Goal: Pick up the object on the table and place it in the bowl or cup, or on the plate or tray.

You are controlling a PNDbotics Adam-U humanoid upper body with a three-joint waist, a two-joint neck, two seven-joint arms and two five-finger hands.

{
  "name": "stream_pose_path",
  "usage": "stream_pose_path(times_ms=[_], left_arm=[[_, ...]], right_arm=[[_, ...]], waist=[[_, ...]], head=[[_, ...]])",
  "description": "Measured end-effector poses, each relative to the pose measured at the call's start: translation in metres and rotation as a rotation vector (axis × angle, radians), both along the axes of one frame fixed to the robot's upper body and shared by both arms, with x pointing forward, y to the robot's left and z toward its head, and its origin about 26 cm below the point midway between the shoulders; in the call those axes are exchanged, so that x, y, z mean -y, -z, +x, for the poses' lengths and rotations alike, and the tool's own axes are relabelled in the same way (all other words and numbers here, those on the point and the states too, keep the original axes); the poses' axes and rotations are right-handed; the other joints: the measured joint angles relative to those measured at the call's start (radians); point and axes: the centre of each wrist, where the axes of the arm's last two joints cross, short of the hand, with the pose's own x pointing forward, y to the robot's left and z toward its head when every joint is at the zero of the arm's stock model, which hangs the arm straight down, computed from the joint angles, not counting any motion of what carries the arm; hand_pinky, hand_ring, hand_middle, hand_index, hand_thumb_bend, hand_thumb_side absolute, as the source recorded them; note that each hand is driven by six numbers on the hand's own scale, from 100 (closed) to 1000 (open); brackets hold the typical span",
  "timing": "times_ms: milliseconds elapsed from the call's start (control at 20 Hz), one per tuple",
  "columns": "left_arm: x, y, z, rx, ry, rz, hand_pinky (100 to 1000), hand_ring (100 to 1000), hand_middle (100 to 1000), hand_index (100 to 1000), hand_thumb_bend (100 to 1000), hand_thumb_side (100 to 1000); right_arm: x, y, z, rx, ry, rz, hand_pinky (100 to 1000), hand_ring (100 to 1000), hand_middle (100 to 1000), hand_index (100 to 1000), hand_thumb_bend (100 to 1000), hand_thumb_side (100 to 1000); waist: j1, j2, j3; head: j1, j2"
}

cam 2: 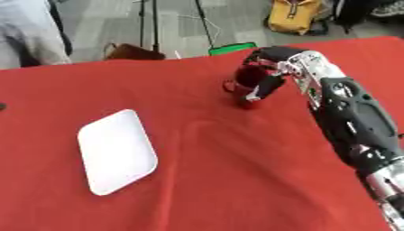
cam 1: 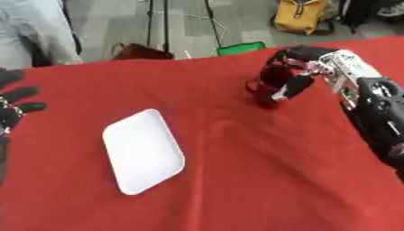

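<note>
A dark red object (cam 1: 269,81) stands on the red cloth at the far right of the table. My right hand (cam 1: 304,72) reaches in from the right and its fingers and thumb curl round that object, hiding much of it. A white rectangular tray (cam 1: 143,150) with rounded corners lies flat at the left centre, well apart from the hand. At the left edge my left hand (cam 1: 14,106) hovers with its fingers spread; it shows only in the left eye view.
The table is covered by a red cloth (cam 1: 252,171). Beyond its far edge are tripod legs (cam 1: 158,27), a green item (cam 1: 241,48), a brown bag (cam 1: 140,52) and a yellow bag (cam 1: 300,16) on the floor.
</note>
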Motion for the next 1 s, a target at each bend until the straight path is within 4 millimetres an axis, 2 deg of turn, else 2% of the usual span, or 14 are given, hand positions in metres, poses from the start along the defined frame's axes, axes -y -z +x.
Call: stream_pose_path(times_ms=[100, 150, 200, 250, 650, 1000], left_arm=[[0.000, 0.000, 0.000, 0.000, 0.000, 0.000, 730, 797, 831, 902, 518, 776], [0.000, 0.000, 0.000, 0.000, 0.000, 0.000, 730, 798, 831, 902, 516, 777], [0.000, 0.000, 0.000, 0.000, 0.000, 0.000, 730, 798, 831, 902, 516, 777], [0.000, 0.000, 0.000, 0.000, 0.000, 0.000, 730, 798, 831, 903, 516, 778], [0.000, 0.000, 0.000, 0.000, 0.000, 0.001, 731, 800, 833, 903, 513, 779], [0.000, 0.000, 0.000, 0.000, 0.001, 0.001, 731, 802, 834, 904, 512, 778]], right_arm=[[0.000, 0.000, 0.000, 0.010, 0.001, 0.006, 531, 650, 862, 885, 495, 562], [0.000, 0.000, 0.000, 0.015, 0.001, 0.010, 454, 596, 843, 872, 413, 551], [0.000, 0.000, 0.000, 0.021, 0.001, 0.013, 454, 596, 843, 872, 413, 551], [0.000, 0.000, 0.000, 0.028, 0.000, 0.018, 425, 586, 839, 869, 375, 547], [-0.001, -0.001, 0.000, 0.066, -0.020, 0.044, 404, 571, 831, 867, 372, 546], [-0.010, -0.011, -0.002, 0.106, -0.065, 0.065, 396, 561, 834, 867, 380, 553]], waist=[[0.001, -0.001, 0.000], [0.001, -0.002, 0.000], [0.001, -0.003, 0.000], [0.001, -0.003, 0.000], [0.001, -0.003, -0.001], [0.000, -0.003, -0.001]], head=[[0.000, -0.001], [0.000, -0.002], [0.000, -0.003], [0.000, -0.004], [0.000, -0.004], [0.001, -0.004]])
